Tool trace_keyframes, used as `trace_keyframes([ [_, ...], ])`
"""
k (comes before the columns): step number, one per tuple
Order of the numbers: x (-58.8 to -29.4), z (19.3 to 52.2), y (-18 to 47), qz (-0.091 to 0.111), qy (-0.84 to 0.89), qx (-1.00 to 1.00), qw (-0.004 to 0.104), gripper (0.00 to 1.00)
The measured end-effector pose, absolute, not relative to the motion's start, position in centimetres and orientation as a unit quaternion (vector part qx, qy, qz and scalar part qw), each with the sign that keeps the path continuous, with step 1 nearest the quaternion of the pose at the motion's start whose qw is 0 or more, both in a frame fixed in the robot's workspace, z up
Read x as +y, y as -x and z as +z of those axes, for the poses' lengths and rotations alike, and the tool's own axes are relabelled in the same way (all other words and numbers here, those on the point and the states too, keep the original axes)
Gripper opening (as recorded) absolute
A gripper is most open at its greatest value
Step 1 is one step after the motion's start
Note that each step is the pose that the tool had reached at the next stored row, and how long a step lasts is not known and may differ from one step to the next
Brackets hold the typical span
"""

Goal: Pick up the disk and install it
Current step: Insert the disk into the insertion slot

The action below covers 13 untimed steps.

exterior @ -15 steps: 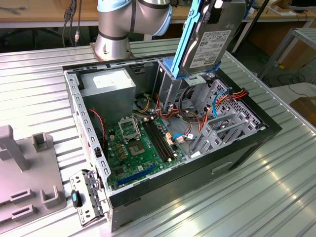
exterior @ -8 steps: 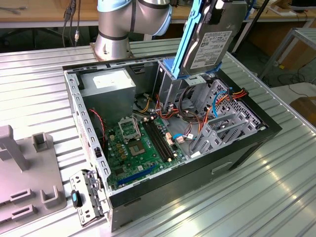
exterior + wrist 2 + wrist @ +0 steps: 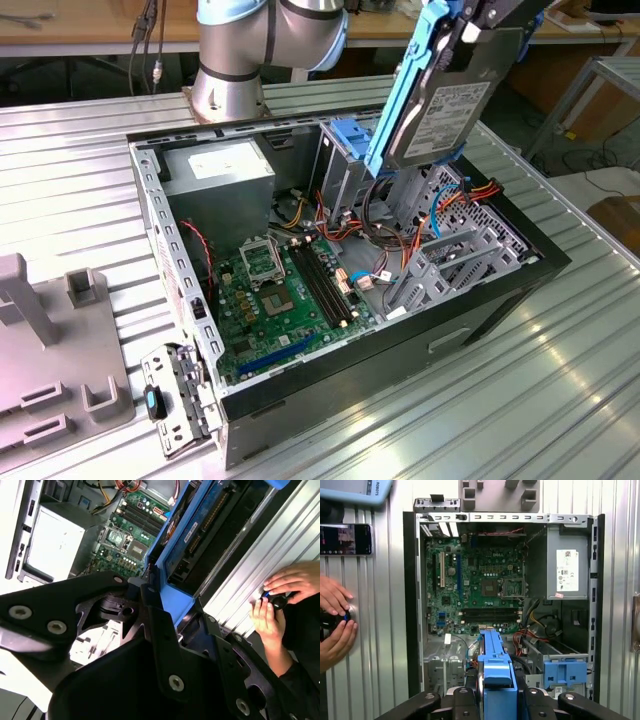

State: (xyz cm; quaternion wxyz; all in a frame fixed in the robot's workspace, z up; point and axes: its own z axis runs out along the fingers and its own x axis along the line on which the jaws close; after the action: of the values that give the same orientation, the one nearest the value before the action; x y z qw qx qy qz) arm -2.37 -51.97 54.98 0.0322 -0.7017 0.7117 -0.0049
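"What's over there?"

"A ribbed metal desk (image 3: 560, 380) with an open computer case (image 3: 480, 300) on it. The green motherboard (image 3: 280, 300) sits mid-frame in the exterior view."

"And the disk?"

"The disk (image 3: 445, 115) hangs tilted in the air above the case, upper right of that frame, label facing out. The gripper (image 3: 468, 30) is clamped on its blue frame."

"Anyone near?"

"A person's hands (image 3: 335, 620), at the left edge of the first wrist view."

All views look down into the open case (image 3: 450, 335).
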Motion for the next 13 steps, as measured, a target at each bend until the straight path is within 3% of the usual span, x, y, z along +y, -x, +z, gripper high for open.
trace_keyframes([
  [13, -52.8, 53.7, -2.5, -0.005, 0.702, 0.712, 0.032, 0.37],
])
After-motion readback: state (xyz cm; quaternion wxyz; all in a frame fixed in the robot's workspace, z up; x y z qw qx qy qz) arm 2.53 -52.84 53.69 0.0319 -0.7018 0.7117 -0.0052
